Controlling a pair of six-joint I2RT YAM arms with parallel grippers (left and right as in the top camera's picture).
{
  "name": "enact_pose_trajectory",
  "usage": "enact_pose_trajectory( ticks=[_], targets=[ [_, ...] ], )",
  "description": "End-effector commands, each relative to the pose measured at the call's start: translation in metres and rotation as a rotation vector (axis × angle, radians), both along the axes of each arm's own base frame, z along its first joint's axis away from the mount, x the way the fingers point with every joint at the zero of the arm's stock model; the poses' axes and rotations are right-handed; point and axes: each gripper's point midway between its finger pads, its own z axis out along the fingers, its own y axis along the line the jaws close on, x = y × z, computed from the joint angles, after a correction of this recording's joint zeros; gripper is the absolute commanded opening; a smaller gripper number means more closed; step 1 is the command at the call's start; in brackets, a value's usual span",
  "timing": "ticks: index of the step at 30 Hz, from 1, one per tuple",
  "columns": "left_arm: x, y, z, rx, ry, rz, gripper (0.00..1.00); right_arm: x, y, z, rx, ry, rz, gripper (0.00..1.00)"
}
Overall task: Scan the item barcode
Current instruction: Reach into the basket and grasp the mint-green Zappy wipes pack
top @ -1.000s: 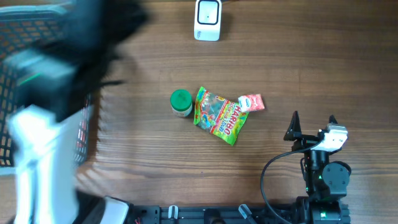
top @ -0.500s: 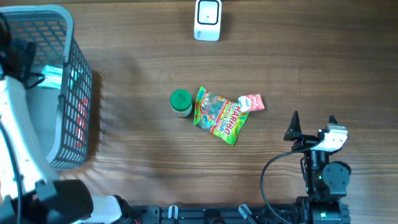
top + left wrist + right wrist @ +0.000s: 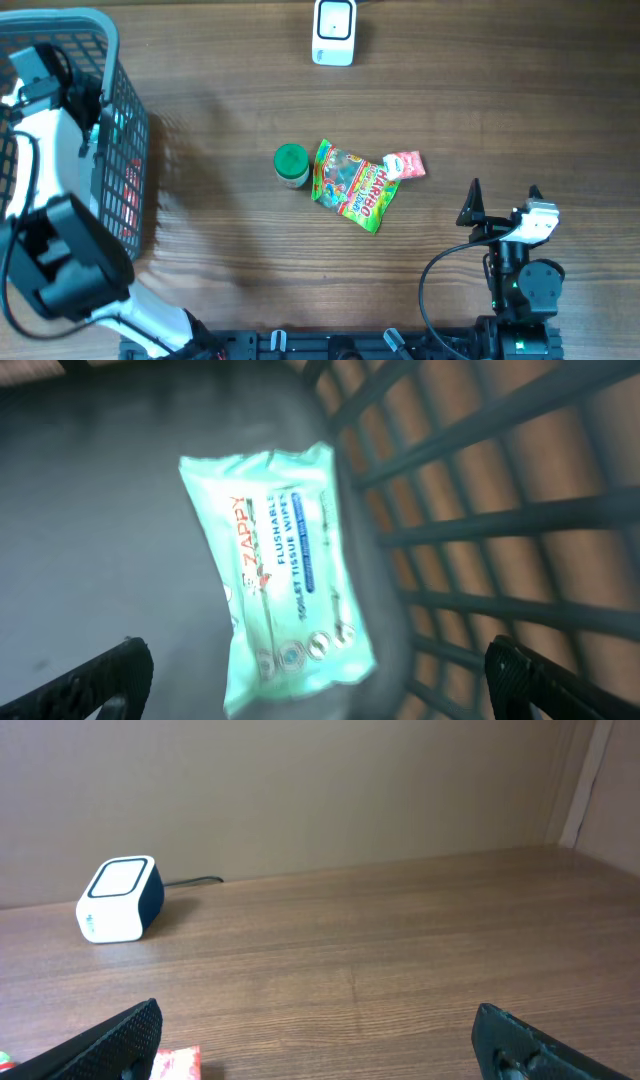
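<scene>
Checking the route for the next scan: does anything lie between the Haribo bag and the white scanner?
Nothing visible does. Only bare table lies between the Haribo bag and the scanner. The green-lidded jar sits at the bag's left and the pink packet at its right, both off that line.

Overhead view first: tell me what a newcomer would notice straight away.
The bright candy bag lies mid-table, a green-lidded jar at its left and a small pink packet at its right. At the left edge the left arm reaches into a grey basket, where a mint pack of wipes lies below its open gripper.
</scene>
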Motion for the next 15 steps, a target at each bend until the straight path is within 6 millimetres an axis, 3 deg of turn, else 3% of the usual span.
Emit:
enact_pose_trajectory(
  ticks=[1, 9, 11, 13, 14, 15],
  targets=[
    [0.002, 0.001, -0.034, -0.019, 0.052, -0.018, 1.0, 0.0, 0.003, 0.0, -0.008, 0.001, 0.018, 1.0],
    [0.008, 0.002, -0.072, -0.038, 0.089, -0.033, 0.99, 0.0, 0.003, 0.0, -0.008, 0.001, 0.018, 1.0],
    [0.009, -0.002, -0.077, -0.042, 0.107, -0.083, 0.9, 0.0, 0.003, 0.0, -0.008, 0.0, 0.018, 1.0],
    [0.007, -0.004, -0.079, -0.044, 0.122, -0.117, 0.62, 0.0, 0.003, 0.0, -0.008, 0.001, 0.018, 1.0],
    [0.005, -0.005, -0.08, -0.05, 0.133, -0.116, 0.22, 0.0, 0.003, 0.0, -0.008, 0.0, 0.018, 1.0],
    [0.002, -0.006, -0.078, -0.053, 0.14, -0.113, 0.04, 0.0, 0.003, 0.0, -0.008, 0.001, 0.018, 1.0]
  ],
)
